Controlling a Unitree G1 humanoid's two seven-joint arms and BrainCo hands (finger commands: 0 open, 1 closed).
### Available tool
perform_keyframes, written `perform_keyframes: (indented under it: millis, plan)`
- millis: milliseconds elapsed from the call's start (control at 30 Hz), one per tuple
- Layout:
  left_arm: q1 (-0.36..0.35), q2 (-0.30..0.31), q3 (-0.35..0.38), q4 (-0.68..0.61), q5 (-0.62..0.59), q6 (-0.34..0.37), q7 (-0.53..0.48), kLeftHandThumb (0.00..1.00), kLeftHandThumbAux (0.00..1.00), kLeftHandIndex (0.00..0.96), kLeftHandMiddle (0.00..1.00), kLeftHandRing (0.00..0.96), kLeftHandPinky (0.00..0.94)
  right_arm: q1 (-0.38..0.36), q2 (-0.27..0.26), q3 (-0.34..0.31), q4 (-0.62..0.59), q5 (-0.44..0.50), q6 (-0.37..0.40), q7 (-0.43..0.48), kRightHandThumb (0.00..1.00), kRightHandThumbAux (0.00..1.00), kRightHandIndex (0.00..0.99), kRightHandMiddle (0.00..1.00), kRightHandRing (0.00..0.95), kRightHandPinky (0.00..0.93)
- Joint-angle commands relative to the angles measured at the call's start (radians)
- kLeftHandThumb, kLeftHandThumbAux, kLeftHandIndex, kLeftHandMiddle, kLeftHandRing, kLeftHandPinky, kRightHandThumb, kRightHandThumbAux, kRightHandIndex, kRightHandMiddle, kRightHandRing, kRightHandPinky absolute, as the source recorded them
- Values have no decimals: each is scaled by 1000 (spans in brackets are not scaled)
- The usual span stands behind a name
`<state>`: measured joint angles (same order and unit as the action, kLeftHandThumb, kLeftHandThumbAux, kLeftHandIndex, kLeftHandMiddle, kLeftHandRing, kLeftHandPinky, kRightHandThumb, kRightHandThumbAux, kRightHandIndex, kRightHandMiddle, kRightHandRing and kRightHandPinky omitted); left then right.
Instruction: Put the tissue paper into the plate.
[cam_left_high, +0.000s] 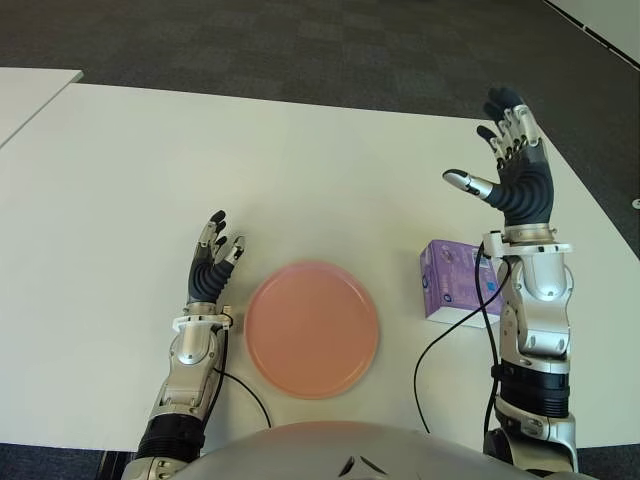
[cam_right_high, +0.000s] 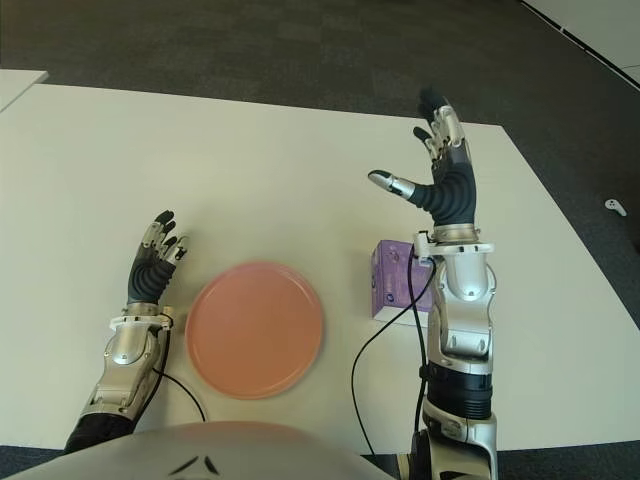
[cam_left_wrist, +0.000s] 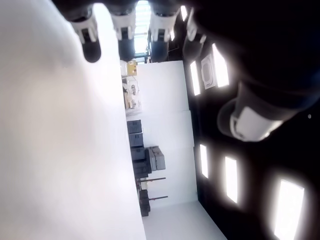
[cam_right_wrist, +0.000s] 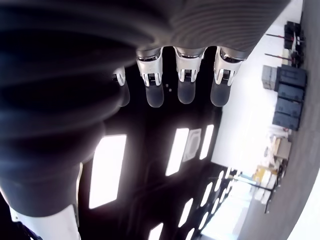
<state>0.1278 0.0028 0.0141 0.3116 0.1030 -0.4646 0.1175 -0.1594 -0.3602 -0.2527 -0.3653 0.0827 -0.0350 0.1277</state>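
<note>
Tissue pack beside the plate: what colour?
Purple, with pale printed markings: the tissue pack shows best in the left eye view, right of the pink plate.

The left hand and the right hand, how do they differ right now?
The left hand sits low beside the pink plate, on its left; the right hand is raised high beyond the purple tissue pack. The right hand's thumb juts sideways; the left's fingers stay closer together. Both are open and empty.

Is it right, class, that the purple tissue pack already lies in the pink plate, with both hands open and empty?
No. The tissue pack lies on the table, right of the empty plate, as the left eye view shows. Left hand and right hand are open and empty.
</note>
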Motion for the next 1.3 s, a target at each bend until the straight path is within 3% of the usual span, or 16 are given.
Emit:
perform_keyframes:
  millis: [33,267,400,567,700,800,1000,1133,1233,1300]
  plan:
    - [13,-2,-13,56,2,28,-14,0,516,0,0,0,0,-29,-66,-48,2,13,3,40,179,794,33,45,22,30]
    - [15,-7,-17,52,3,43,-10,0,522,0,0,0,0,24,-203,-95,30,-39,-41,143,217,804,51,53,32,35]
    - [24,-7,-22,36,9,60,-5,0,525,0,0,0,0,109,-342,-99,34,-97,-39,268,235,761,61,59,43,40]
    - [33,-3,-25,23,10,62,-4,0,528,0,0,0,0,186,-403,-27,-63,-197,-19,335,158,651,63,55,33,22]
    - [39,-1,-26,18,8,56,-6,0,523,0,0,0,0,227,-508,-55,-78,-190,-27,454,117,592,55,43,23,28]
    - [41,3,-27,16,3,55,-11,0,517,0,0,0,0,289,-581,-96,-91,-233,-87,524,77,558,39,24,14,38]
    - [43,10,-26,17,-6,53,-18,0,512,0,0,0,0,322,-658,-115,-59,-248,-163,601,15,487,7,3,2,9]
    - [40,18,-24,27,-13,44,-29,0,507,0,0,0,0,397,-760,-307,-27,-80,-221,832,4,461,1,0,0,2]
    - [37,21,-23,34,-16,43,-34,0,504,0,0,0,0,442,-767,-346,-14,-70,-251,899,1,449,0,0,0,0]
    - [34,23,-22,38,-13,41,-34,0,503,0,0,0,0,444,-787,-338,-17,-66,-256,930,0,445,0,0,0,0]
